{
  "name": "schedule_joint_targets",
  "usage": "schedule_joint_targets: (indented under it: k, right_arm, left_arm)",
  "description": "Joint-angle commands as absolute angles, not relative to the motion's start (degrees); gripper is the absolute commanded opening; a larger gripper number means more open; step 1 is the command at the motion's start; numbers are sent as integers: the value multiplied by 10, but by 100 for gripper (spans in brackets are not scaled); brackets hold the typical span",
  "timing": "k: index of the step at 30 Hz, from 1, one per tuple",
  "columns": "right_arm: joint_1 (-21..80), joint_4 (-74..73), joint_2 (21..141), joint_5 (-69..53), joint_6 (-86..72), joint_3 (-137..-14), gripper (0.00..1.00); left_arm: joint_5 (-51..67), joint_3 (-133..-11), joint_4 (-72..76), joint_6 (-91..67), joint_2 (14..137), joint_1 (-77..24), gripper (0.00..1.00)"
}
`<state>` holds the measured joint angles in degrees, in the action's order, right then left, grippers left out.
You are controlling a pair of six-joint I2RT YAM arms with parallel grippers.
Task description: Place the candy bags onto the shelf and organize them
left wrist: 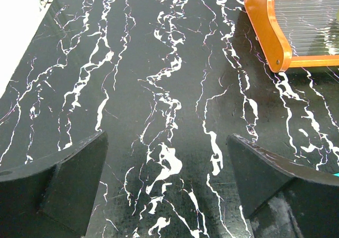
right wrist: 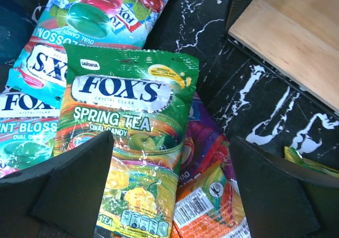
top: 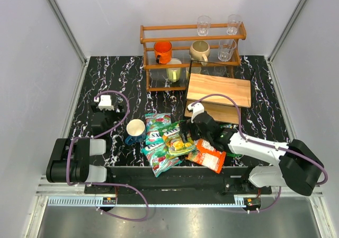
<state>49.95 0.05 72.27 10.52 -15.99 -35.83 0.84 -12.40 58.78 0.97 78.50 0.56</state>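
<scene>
I'm looking down at the black marbled table (top: 106,79). The orange-brown rack (top: 193,36) is standing at the back. Two glasses (top: 203,25) are sitting on its top rail. An orange mug (top: 163,51), a beige mug (top: 199,51) and a third glass (top: 226,50) are sitting on the middle tier, and a pale cup (top: 174,71) lower down.

The shelf (top: 218,88), two pale wood boards stepped in tiers, is sitting just in front of the rack. The candy bags (top: 169,142) are lying in an overlapping pile on the table by the near edge, just beside the shelf's lower board and not yet on it. A blue mug (top: 135,129) is standing upright just beside the pile on the left-arm side; I can't tell if anything is in it.

The right gripper (right wrist: 170,137) is hovering released over the pile, jaws spread wide. Its wrist view is showing a green bag (right wrist: 127,121) lying on top, teal bags (right wrist: 100,15) tucked under its far edge, and an orange bag (right wrist: 209,203) poking out underneath. The left gripper (left wrist: 167,137) is hanging released too, fingers apart over the table, with the rack's corner ahead of it.
</scene>
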Motion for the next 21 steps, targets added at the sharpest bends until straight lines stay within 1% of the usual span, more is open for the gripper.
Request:
schedule_joint_targets:
  k: [1,8,21]
  right_arm:
    - [490,45,738,59,-168,-370,99]
    - [481,62,762,38,-176,-365,100]
    - [477,79,801,13,-187,-359,97]
  left_arm:
    - [3,-143,615,4,787,4,99]
    - [3,-144,615,4,786,4,99]
    - [3,-144,616,4,787,4,99]
